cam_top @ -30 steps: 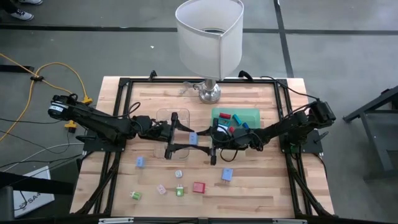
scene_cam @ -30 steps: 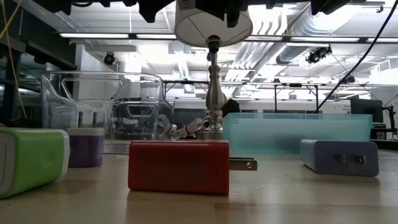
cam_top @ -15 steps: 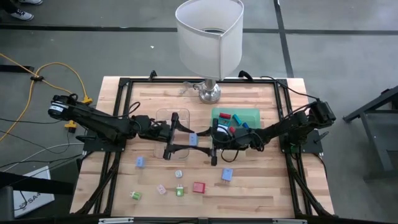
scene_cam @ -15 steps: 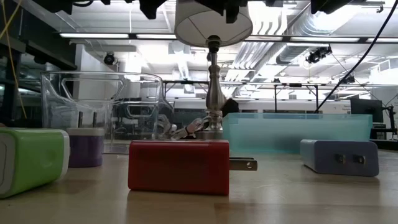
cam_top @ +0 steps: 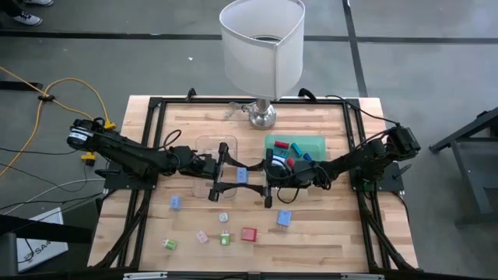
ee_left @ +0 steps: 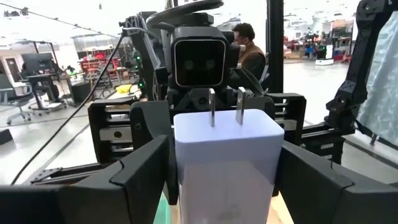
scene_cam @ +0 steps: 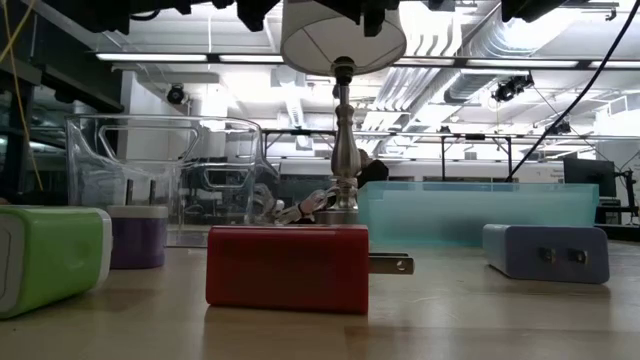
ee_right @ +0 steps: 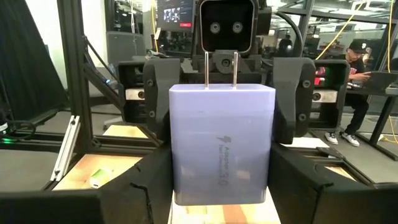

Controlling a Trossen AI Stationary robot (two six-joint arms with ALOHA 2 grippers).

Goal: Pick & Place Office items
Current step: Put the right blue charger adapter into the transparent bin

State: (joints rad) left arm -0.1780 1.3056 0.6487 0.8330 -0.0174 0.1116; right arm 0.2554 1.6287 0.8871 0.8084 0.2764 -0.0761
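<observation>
Both grippers meet over the middle of the table (cam_top: 311,225). The left gripper's jaws are open around one pale blue plug (cam_top: 242,174) that the right gripper has clamped, held in the air. Other plugs lie near the front.

The left arm (cam_top: 128,155) is on the move: its whole length has slid toward the middle of the table, with the rear joint by the yellow cable (cam_top: 82,89) now nearer the table's edge than a second ago. Its left pincer (cam_top: 224,171) has shifted only a little with it, still close to the right pincer (cam_top: 267,177), the pale blue charger (cam_top: 241,174) between them. In the low view a dark part (scene_cam: 373,170) now juts out beside the lamp stem (scene_cam: 344,140), larger than before.
</observation>
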